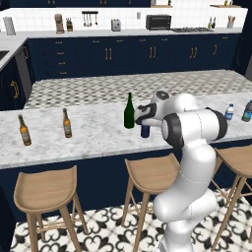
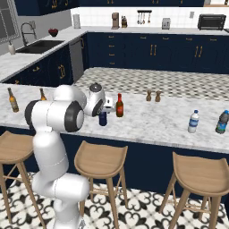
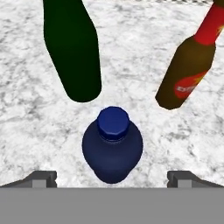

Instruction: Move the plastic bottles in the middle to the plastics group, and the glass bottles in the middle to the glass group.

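While the gripper (image 3: 112, 178) hangs spread wide above the squat navy-blue plastic bottle (image 3: 112, 149) mid-counter, descend centred, closing below the cap, clear of the tall green glass bottle (image 3: 73, 48) nearby.

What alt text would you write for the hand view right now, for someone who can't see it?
Looking down on a squat navy-blue plastic bottle standing on the marble counter, centred between the gripper's two open fingers. Beyond it stand a dark green wine bottle to the left and a reddish-brown bottle with a red top to the right.
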